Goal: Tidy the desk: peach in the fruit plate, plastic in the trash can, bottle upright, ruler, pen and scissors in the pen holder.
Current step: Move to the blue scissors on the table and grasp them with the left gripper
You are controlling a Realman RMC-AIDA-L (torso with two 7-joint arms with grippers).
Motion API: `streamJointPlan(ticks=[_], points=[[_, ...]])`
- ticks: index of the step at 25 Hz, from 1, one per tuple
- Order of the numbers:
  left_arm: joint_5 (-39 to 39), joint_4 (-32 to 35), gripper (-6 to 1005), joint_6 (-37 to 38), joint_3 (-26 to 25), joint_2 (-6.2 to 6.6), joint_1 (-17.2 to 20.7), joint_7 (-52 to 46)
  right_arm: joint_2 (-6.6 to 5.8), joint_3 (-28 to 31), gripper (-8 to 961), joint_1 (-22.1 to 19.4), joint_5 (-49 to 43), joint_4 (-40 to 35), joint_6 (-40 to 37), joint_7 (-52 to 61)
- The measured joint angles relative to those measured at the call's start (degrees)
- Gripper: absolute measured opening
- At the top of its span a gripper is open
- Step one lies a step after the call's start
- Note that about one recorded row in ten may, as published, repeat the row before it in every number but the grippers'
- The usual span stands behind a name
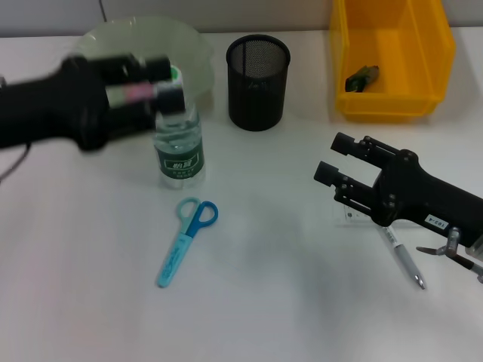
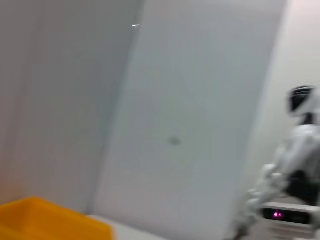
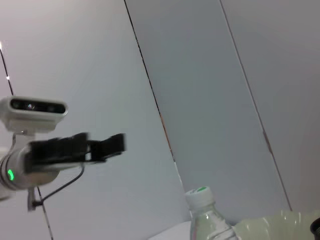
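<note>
A clear water bottle (image 1: 179, 147) with a green label stands upright on the white table; its white cap (image 3: 199, 194) also shows in the right wrist view. My left gripper (image 1: 170, 83) hovers, blurred, at the height of the bottle's cap, open and holding nothing; in the right wrist view it (image 3: 117, 143) is clear of the bottle. Blue scissors (image 1: 187, 240) lie in front of the bottle. My right gripper (image 1: 333, 157) is open above a clear ruler (image 1: 349, 216), and a pen (image 1: 404, 258) lies by its arm. The black mesh pen holder (image 1: 259, 72) stands behind. A pink peach is partly in view behind my left gripper.
A pale green fruit plate (image 1: 192, 45) sits at the back left, partly hidden by my left arm. A yellow bin (image 1: 392, 102) at the back right holds a dark green scrap (image 1: 362, 78); the bin's edge (image 2: 45, 217) shows in the left wrist view.
</note>
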Motion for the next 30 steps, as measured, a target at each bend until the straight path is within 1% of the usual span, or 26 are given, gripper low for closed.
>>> streamJointPlan(ticks=[3,4,8,9,11,16,18,21,25,28,29,30], points=[[0.19,-5.9,500,4.88,-1.15,0.09,-0.9,5.07,-0.14,-0.2,637,-0.01,-0.25,-0.85,-0.13,1.15],[0.76,-8.26,500,5.95,-1.11,0.13,-0.97,7.45,-0.18,-0.3,637,-0.28,-0.4,-2.14,-0.31,2.35],[3.51,-9.85,497,5.52,-1.12,0.04,-0.59,9.66,-0.26,-0.42,637,-0.51,-0.54,-3.19,-1.27,3.72],[5.42,-10.38,493,4.84,-1.33,-0.03,-0.42,9.93,-0.37,-0.42,637,-0.78,-0.56,-4.04,-2.01,4.49],[5.96,-10.49,488,4.44,-1.35,-0.01,-0.41,9.88,-0.44,-0.42,637,-1.01,-0.56,-4.71,-2.27,5.0],[9.33,-10.28,481,3.12,-1.36,0.09,-0.53,8.56,-0.47,-0.42,636,-2.63,-1.68,-10.21,-4.28,9.51],[10.35,-10.18,481,2.41,-1.35,0.12,-0.61,6.8,-0.66,-0.37,637,-3.35,-3.17,-13.26,-6.17,12.01],[12.7,-9.03,481,0.53,-1.45,0.3,-0.9,1.59,-1.23,-0.21,637,-4.03,-6.31,-17.36,-9.7,14.83],[19.18,-4.29,481,-1.39,-1.5,0.46,-1.64,-8.75,-2.01,-0.32,637,-3.81,-12.24,-20.81,-12.49,20.84],[23.81,-1.02,482,-1.46,-0.88,0.36,-2.44,-15.49,-1.74,-0.24,637,-3.8,-16.3,-23.05,-12.42,23.64],[27.28,1.11,482,-1.26,-0.05,-0.06,-2.96,-18.58,-0.95,-0.03,637,-4.04,-18.18,-24.61,-11.66,24.15],[27.28,1.11,482,-1.26,-0.05,-0.06,-2.96,-18.58,-0.95,-0.03,637,-4.04,-18.18,-24.61,-11.66,24.15]])
